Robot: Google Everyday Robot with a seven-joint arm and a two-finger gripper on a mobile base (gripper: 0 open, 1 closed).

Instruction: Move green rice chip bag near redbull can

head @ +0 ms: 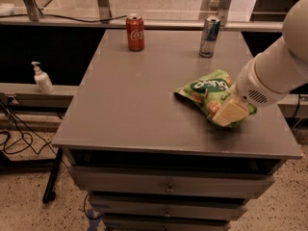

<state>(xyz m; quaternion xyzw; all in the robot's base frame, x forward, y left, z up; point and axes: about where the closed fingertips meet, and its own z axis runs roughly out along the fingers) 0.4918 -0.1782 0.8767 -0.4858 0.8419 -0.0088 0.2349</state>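
Note:
The green rice chip bag (pixel 206 87) is a crinkled light-green pouch at the right side of the grey table (pixel 134 105). My gripper (pixel 230 112) comes in from the right and is shut on the bag's near right end, with a cream finger (pixel 232 111) on top of it. The bag is held a little above the table's surface. The redbull can (pixel 210 36) stands upright at the far right of the table, well beyond the bag. The white arm hides the bag's right edge.
A red Coca-Cola can (pixel 135 32) stands at the far left of the table. A soap dispenser (pixel 42 78) sits on a ledge to the left. Drawers (pixel 168 189) lie below the table's front edge. Cables lie on the floor at left.

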